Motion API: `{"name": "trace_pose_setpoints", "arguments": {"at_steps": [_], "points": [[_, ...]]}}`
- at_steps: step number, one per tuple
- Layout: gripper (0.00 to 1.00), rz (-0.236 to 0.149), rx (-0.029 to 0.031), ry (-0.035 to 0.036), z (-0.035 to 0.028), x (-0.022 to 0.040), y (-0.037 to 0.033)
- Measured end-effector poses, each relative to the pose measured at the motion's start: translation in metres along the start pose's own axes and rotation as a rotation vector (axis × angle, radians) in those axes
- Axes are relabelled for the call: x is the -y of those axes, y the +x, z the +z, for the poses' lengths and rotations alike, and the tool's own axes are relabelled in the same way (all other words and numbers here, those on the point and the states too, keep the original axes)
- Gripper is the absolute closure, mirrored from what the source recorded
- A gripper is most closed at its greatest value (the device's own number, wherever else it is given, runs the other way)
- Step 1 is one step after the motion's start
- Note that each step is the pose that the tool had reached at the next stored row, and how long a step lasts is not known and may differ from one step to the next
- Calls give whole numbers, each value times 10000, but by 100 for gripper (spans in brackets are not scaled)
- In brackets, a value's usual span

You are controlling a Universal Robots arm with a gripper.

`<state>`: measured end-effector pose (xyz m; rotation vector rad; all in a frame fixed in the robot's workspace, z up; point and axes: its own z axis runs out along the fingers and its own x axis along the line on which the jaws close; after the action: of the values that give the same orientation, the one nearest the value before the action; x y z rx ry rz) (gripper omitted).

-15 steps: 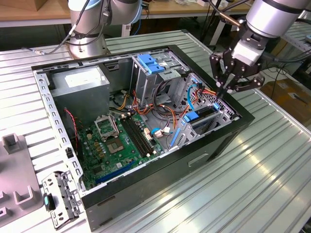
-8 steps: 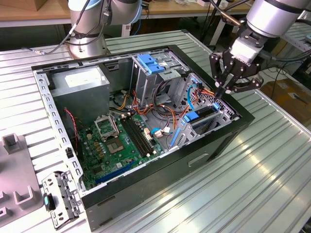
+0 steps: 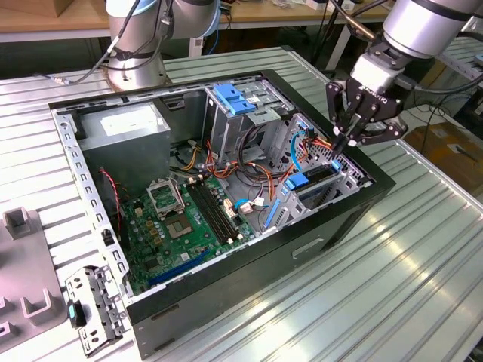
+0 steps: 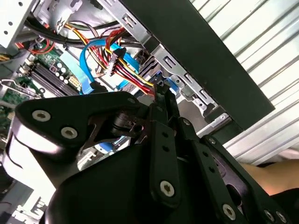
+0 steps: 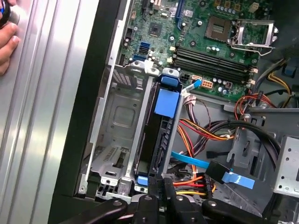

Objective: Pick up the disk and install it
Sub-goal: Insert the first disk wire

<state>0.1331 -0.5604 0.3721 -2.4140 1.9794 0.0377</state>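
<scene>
In the exterior view the open computer case (image 3: 226, 188) lay on the ribbed metal desk (image 3: 423, 256), its motherboard (image 3: 185, 219) exposed, and the hand (image 3: 343, 143) hung at the case's corner on the exterior view's right, fingers drawn together with their tips down at the drive bay (image 3: 321, 185). The disk (image 3: 311, 181) stood on edge in that bay, its blue frame showing just under the fingertips — seated or nearly so, as far as could be judged. In the second wrist view the hand's (image 4: 161, 91) black linkages crowded the foreground and its narrow tips met close together beside a bundle of red, yellow and orange power wires (image 4: 126, 70) and a blue data cable (image 4: 86, 65); nothing could be seen clamped between them. In the first wrist view the disk (image 5: 161, 130) sat upright in the slot next to an unfilled sheet-metal bay (image 5: 117, 126), its blue tab (image 5: 167, 100) toward the motherboard (image 5: 205, 32), with the closed fingertips (image 5: 164, 186) pressing at or just above its near end. A person's hand (image 5: 7, 42) rested on the desk at the edge. The step in hand looked like the last of installing — pushing the drive home; what remained seemed to call for a straight, gentle press along the slot, clear of the wires.
</scene>
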Motion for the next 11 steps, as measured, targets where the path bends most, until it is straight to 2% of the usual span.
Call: {"name": "trace_pose_setpoints", "arguments": {"at_steps": [5, 8, 10, 11], "points": [[84, 850, 4, 12, 5, 1, 0], [84, 1658, 7, 25, 9, 0, 0], [84, 1972, 8, 31, 11, 0, 0], [84, 2265, 9, 35, 12, 0, 0]]}}
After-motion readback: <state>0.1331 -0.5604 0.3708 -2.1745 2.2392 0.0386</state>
